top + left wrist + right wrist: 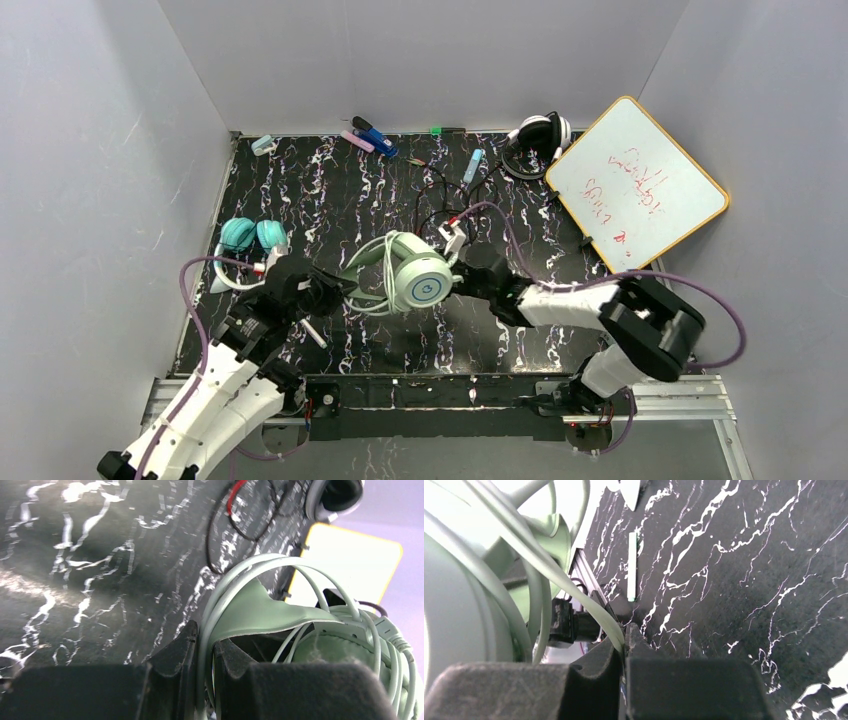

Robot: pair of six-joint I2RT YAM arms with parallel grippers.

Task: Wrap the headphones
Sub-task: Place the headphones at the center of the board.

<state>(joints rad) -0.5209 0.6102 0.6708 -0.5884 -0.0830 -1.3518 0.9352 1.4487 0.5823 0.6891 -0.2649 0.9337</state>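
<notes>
Left wrist view, closest in: the left gripper (205, 652) has its jaws drawn nearly together on a strand of the pale cable (202, 630). The strand runs up between them and loops round the mint-green headphones (260, 612); the pinch seems meant to hold those loops taut. Right wrist view: the right gripper (625, 642) is likewise almost closed, nipping another strand of that cable beside the cup. From above, both arms meet at this headset mid-way across the marbled table (330, 190); I judge one side anchors while the other lays cable round. Farther off, the teal headphones (250, 236) lie by the left edge. The black-and-white headphones (540, 135) sit at the far right beside a whiteboard (640, 185), their thin black cable (419, 205) sprawled loose, not yet wrapped.
</notes>
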